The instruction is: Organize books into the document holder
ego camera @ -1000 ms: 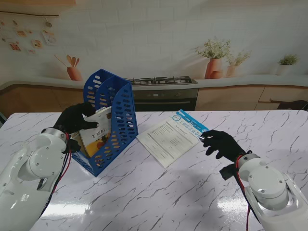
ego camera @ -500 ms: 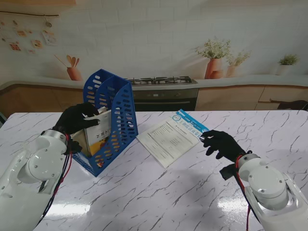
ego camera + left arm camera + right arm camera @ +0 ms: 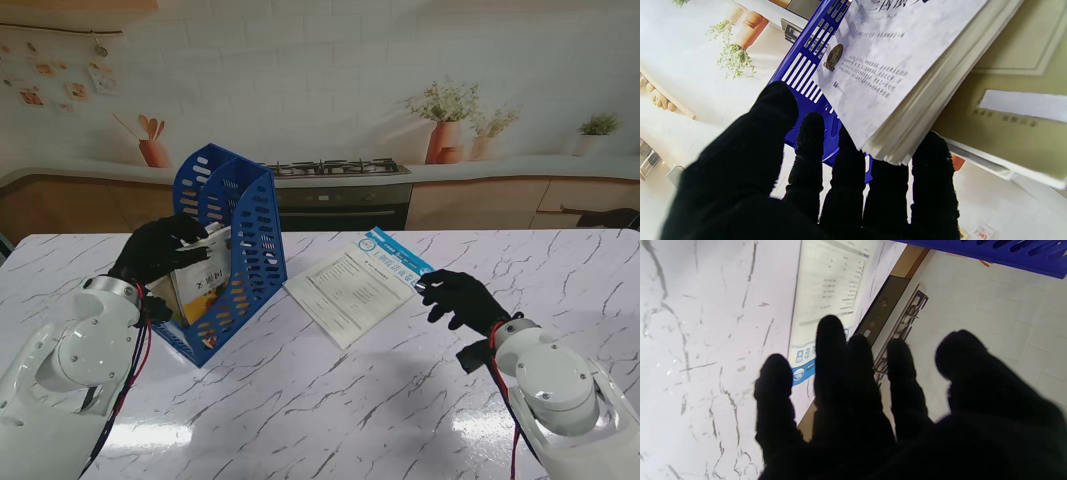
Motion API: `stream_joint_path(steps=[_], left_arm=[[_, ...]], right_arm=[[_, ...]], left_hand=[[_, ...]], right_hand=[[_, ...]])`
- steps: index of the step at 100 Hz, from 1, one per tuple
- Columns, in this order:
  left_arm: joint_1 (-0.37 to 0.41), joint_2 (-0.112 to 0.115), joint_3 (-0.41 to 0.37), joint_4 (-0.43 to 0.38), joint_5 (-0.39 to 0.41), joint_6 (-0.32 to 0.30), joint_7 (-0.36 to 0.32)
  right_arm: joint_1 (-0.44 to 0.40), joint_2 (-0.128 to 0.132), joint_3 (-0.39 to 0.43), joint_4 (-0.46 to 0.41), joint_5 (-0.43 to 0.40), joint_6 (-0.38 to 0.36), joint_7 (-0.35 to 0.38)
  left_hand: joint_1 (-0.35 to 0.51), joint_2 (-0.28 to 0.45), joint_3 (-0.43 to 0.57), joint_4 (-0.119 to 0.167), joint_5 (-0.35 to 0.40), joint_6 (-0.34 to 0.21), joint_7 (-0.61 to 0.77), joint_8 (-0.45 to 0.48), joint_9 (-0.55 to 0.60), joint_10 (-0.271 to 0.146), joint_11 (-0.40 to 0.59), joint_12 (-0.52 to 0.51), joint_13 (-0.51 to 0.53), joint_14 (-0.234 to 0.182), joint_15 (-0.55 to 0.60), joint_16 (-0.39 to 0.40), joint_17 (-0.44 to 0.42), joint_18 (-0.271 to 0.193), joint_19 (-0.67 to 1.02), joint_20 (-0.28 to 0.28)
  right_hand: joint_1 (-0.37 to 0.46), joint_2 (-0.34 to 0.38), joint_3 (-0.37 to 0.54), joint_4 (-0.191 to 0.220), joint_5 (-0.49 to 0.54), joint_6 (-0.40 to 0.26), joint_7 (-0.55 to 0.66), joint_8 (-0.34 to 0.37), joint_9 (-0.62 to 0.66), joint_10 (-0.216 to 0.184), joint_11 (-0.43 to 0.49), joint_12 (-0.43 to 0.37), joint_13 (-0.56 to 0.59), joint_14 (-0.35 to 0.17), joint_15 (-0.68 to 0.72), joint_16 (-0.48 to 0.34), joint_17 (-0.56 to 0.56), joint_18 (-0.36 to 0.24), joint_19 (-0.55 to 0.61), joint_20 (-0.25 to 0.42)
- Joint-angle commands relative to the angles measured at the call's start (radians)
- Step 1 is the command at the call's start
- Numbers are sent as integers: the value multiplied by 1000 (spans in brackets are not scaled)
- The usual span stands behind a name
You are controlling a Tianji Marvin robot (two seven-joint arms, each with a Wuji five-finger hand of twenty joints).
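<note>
The blue slotted document holder stands on the left of the marble table, its open side facing my left arm. My left hand is part open at a book with a white and yellow cover, which stands tilted inside the holder. In the left wrist view the fingers lie under the book's page corner, beside the holder wall and a second, beige book. A white booklet with a blue strip lies flat at the centre. My right hand is open, fingers spread at that booklet's right corner.
The holder's edge also shows in the right wrist view. Bare marble table top stretches nearer to me between both arms. A printed kitchen backdrop with a stove rises behind the table's far edge.
My left hand has tipped the book more upright and pushed it deeper into the holder. The right hand and the booklet have not moved.
</note>
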Motion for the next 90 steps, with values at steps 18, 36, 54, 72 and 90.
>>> stream_joint_path(steps=[18, 36, 54, 72, 90], left_arm=[[28, -9, -12, -72, 4, -11, 1], [51, -13, -18, -132, 9, -7, 19], [75, -19, -15, -192, 5, -11, 47], [101, -30, 7, -235, -12, -46, 101], [112, -42, 56, -252, -33, -106, 168]], right_arm=[[-10, -8, 1, -4, 4, -3, -7], [-13, -9, 4, -5, 2, -13, -11], [-16, -9, 7, -6, -6, -26, -18], [-22, -9, 9, -7, -12, -45, -22], [-34, -10, 12, -16, -20, -66, -31]], left_hand=[[-29, 41, -55, 3, 1, 5, -28, 7, -28, -20, -21, -2, -41, 31, -59, -25, -51, 24, -64, 22], [-47, 76, -74, 23, -11, 17, -71, 11, -40, -17, -35, -6, -64, 30, -109, -51, -109, 27, -143, 4], [-66, 117, -96, 48, -21, 34, -124, 9, -54, -14, -51, -11, -85, 32, -152, -75, -152, 28, -211, -21], [-64, 130, -118, 49, -20, 37, -147, 6, -53, -12, -56, -11, -80, 32, -156, -80, -153, 29, -218, -24], [-53, 135, -142, 53, -5, 45, -154, 10, -40, -14, -49, -6, -56, 38, -136, -75, -107, -1, -239, -42]], right_hand=[[-2, 10, -5, 39, 12, -8, -1, 5, -10, -11, 2, -3, -5, -3, 6, -10, -7, -83, 7, -5], [0, 9, -12, 39, 14, -12, 2, 6, -5, -14, 5, -3, 0, -5, 9, -9, -2, -87, 10, -4], [-2, 7, -13, 39, 18, -14, 4, 5, -1, -13, 4, -4, 6, -5, 9, -9, 2, -85, 12, -2], [-6, 5, -9, 40, 20, -15, 3, 2, 4, -13, 2, -5, 9, -1, 7, -10, 2, -79, 11, -2], [-8, 3, -2, 39, 21, -14, 3, 2, 4, -10, -2, -5, 8, 2, 5, -10, -1, -75, 8, -4]])
